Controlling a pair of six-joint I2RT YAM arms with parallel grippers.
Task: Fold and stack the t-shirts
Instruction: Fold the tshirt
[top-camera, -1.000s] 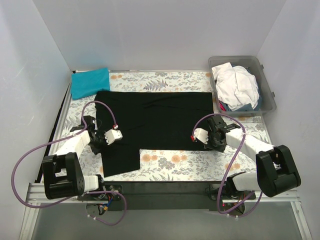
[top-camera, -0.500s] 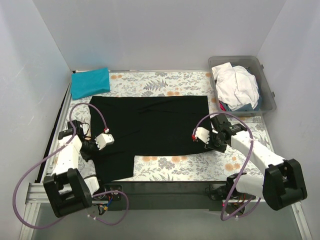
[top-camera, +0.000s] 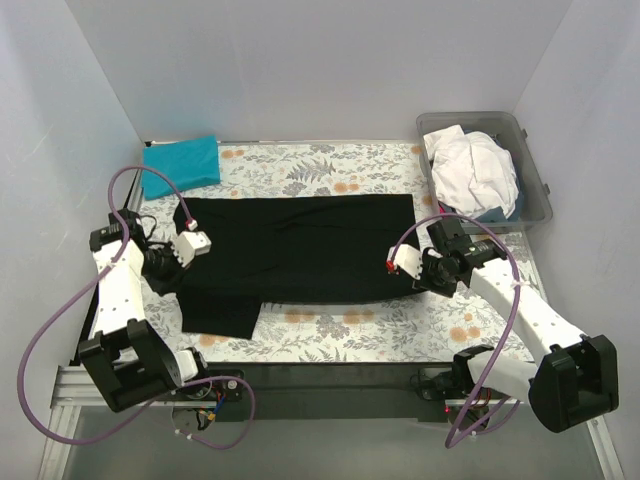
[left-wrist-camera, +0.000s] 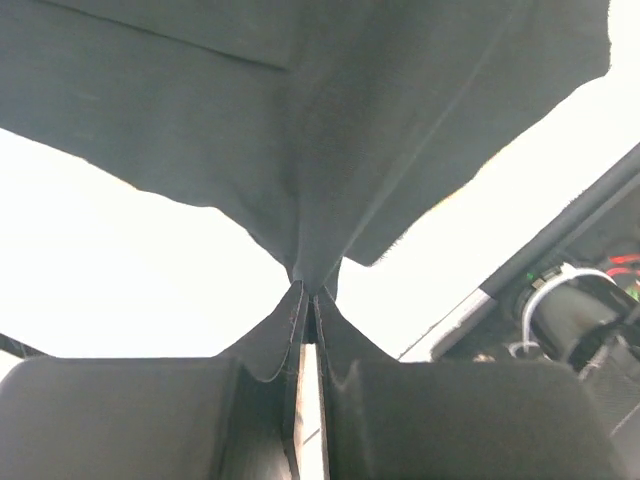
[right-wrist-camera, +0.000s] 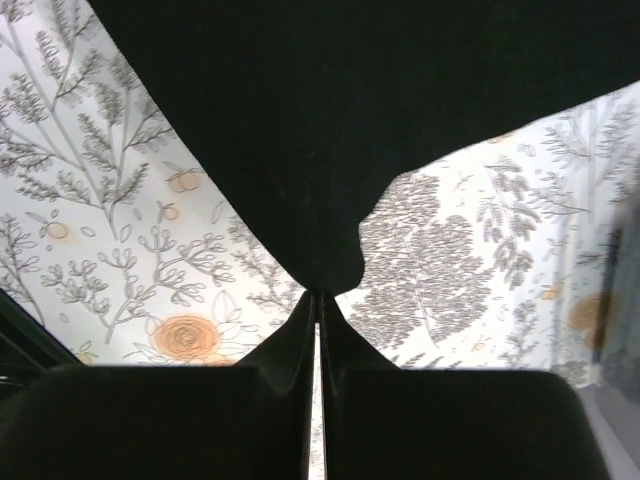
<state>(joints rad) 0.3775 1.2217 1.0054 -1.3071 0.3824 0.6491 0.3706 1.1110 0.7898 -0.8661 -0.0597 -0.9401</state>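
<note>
The black t-shirt (top-camera: 300, 245) lies spread across the middle of the floral cloth, a flap hanging down at its near left. My left gripper (top-camera: 178, 262) is shut on the shirt's left edge; the left wrist view shows the black cloth (left-wrist-camera: 300, 130) pinched at the fingertips and lifted. My right gripper (top-camera: 418, 276) is shut on the shirt's near right corner; the black cloth (right-wrist-camera: 330, 130) rises from the closed tips. A folded teal-blue t-shirt (top-camera: 180, 165) lies at the far left. A crumpled white t-shirt (top-camera: 472, 172) fills the tub.
The clear grey tub (top-camera: 535, 195) stands at the far right, with bits of other coloured cloth under the white shirt. The floral table cloth (top-camera: 370, 325) covers the table. White walls close in on three sides. The table's dark front rail (top-camera: 330, 375) runs along the near edge.
Both grippers have pulled the black shirt up and away from the near edge. The left arm moved slightly to the left; the shirt's near edge now sits higher on the table.
</note>
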